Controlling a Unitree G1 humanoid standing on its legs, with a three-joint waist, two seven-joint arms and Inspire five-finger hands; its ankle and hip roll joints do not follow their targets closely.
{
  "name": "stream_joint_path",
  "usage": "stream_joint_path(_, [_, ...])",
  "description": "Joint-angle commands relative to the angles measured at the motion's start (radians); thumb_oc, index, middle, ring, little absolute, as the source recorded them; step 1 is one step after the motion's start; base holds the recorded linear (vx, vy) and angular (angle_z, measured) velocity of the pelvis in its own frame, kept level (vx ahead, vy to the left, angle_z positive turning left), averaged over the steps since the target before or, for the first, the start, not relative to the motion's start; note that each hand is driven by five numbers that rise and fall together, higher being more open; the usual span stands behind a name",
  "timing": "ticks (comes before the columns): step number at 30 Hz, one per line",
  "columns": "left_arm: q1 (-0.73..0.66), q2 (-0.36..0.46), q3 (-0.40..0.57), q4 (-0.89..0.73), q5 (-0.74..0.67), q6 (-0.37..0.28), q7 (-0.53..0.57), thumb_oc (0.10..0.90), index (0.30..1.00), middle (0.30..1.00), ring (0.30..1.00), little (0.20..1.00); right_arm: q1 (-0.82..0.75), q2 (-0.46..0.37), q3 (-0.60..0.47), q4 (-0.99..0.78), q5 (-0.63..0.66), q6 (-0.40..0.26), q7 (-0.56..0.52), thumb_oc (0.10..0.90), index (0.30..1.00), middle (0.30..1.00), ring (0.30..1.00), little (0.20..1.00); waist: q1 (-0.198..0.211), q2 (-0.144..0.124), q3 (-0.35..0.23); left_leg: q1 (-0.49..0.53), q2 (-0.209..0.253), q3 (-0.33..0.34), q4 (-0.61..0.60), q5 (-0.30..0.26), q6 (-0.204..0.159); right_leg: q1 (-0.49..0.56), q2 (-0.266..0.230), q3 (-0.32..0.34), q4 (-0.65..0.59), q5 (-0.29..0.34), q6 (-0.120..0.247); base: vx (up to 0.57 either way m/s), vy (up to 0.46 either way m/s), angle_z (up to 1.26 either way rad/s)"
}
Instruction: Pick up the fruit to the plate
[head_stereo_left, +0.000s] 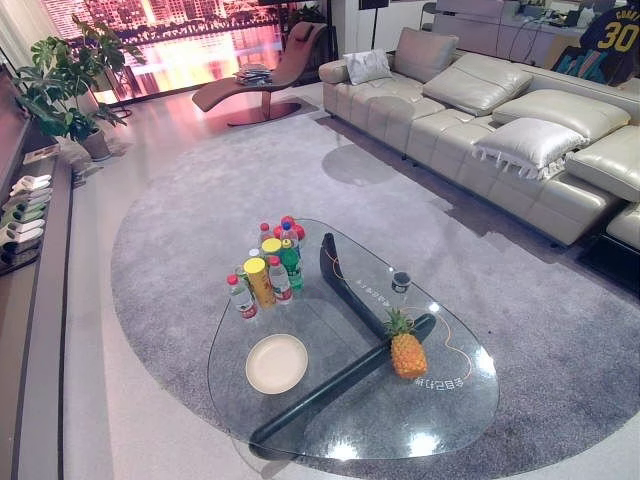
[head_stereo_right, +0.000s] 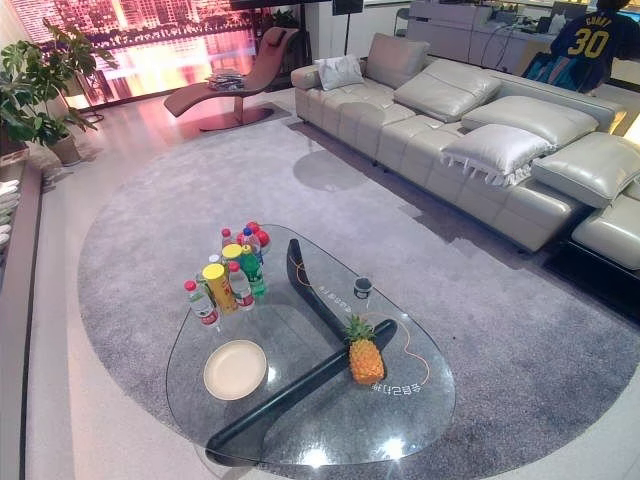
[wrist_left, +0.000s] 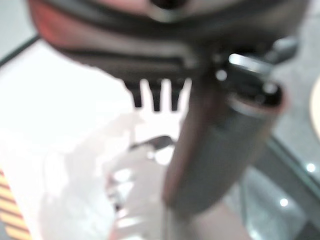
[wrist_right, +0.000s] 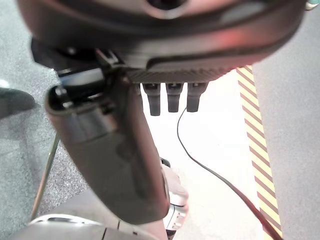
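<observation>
My left hand (wrist_left: 200, 75) and right hand (wrist_right: 150, 65) hang relaxed, fingers straight, holding nothing. Pineapple (head_stereo_left: 406, 350) lies on its side on the glass surface (head_stereo_left: 440, 420), well apart from the plate (head_stereo_left: 277, 363); bottles (head_stereo_left: 268, 262) behind.

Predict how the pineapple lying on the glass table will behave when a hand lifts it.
The pineapple lies on its side on smooth glass table, so a sideways nudge would probably slide or roll it. Its bulky body looks fairly heavy. The rough rind should grip well; the leafy crown likely bends.
</observation>
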Motion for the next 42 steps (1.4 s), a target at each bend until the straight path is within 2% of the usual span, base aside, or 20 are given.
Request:
stream_joint_path(1, [-0.087,-0.013,-0.030,0.039,0.031,-0.004,-0.020,0.800,0.900,0.900,0.900,0.900,-0.105,-0.022,0.032,0.067,-0.010,0.002,-0.030,0.800,0.900,0.900,0.900,0.900,0.010,-0.026,0.034,0.026,0.001,0.027,0.005,-0.057,0.020,0.018,-0.034,-0.036,0.005,-0.026,0.015,0.00,0.000,0.00])
stream_joint_path(18, [-0.081,-0.010,-0.024,0.044,0.032,-0.011,-0.013,0.800,0.900,0.900,0.900,0.900,-0.096,-0.018,0.027,0.066,-0.009,-0.002,-0.032,0.800,0.900,0.900,0.900,0.900,0.017,-0.039,0.032,0.028,0.003,0.027,0.005,-0.057,0.021,0.020,-0.031,-0.037,0.005,-0.024,0.016,0.00,0.000,0.00])
stream_joint_path(35, [-0.082,-0.004,-0.023,0.042,0.037,-0.001,-0.011,0.800,0.900,0.900,0.900,0.900,-0.098,-0.025,0.030,0.063,-0.016,0.000,-0.028,0.800,0.900,0.900,0.900,0.900,0.015,-0.034,0.039,0.026,0.004,0.027,0.005,-0.058,0.020,0.020,-0.035,-0.039,0.005,-0.024,0.017,0.00,0.000,0.00])
stream_joint_path(42, [-0.082,-0.002,-0.044,0.023,0.027,0.019,0.000,0.800,0.900,0.900,0.900,0.900,-0.098,-0.032,0.044,0.046,-0.017,0.004,-0.026,0.800,0.900,0.900,0.900,0.900,0.013,-0.036,0.083,-0.019,0.006,0.034,0.005,-0.040,0.019,-0.025,-0.038,-0.039,0.005,-0.009,0.020,-0.01,-0.008,-0.01])
